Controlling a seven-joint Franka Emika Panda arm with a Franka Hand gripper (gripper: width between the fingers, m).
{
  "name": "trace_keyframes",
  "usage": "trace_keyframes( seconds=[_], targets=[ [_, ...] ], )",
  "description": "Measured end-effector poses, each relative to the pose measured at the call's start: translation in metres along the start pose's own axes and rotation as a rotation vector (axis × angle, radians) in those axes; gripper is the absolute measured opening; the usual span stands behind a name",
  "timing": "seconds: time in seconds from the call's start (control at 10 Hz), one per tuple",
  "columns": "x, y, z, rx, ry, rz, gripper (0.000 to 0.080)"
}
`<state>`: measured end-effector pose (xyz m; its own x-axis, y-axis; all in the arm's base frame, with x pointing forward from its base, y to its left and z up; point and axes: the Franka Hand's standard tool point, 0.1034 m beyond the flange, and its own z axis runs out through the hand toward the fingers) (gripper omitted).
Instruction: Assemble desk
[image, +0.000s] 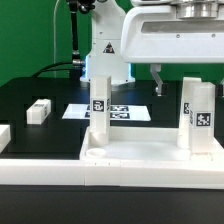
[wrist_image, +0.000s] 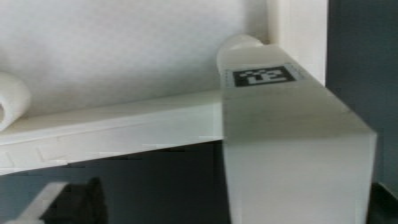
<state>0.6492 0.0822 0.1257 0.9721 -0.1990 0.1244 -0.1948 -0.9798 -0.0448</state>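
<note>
Nearest the exterior camera, the white border rails (image: 60, 175) ran along the front of the black surface (image: 40, 90) and turned a corner. Just behind them, tucked into that corner, the desk panel (image: 150, 150) lay flat. Three legs stood upright on it with their tags facing the camera: the first leg (image: 100, 100) at the end toward the exterior view's left, the second and third legs toward the exterior view's right. The wrist view looked closely onto the tagged top of one standing leg (wrist_image: 267, 75) at the panel's rim; which of the two toward the right it was could not be told.

Farther back, the marker board (image: 120, 112) lay flat on the surface. Toward the exterior view's left of it, the loose leg (image: 38, 110) rested on its side, its long axis running roughly away from the camera.

At the panel's rim, the gripper (image: 158, 85) hung above the surface, at the two standing legs toward the right as the exterior view showed them. Its jaws were spread wide with the top of a standing leg between them.

The loose leg lay well apart from the gripper, toward the exterior view's left, past the first leg and the marker board. If that leg was the next part, the gripper would probably need to cross that way, descend, and close across the leg's short width.
</note>
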Motion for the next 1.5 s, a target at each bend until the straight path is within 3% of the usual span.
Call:
trace_keyframes(
  seconds=[0.1,0.3,0.4,0.5,1.0,1.1,1.3,1.5],
  targets=[
    [0.0,0.001,0.0,-0.003,0.0,0.006,0.0649],
    [0.001,0.002,0.0,-0.007,0.001,0.038,0.039],
    [0.001,0.001,0.0,-0.006,0.002,0.087,0.039],
    [0.001,0.001,-0.001,-0.005,0.003,0.186,0.0292],
    [0.0,-0.001,0.0,0.001,0.002,0.636,0.0291],
    [0.0,-0.001,0.001,0.026,-0.012,0.804,0.0291],
    [-0.003,-0.006,0.001,0.036,-0.034,1.143,0.0291],
    [-0.007,-0.01,0.001,0.064,-0.029,1.348,0.0294]
  ],
)
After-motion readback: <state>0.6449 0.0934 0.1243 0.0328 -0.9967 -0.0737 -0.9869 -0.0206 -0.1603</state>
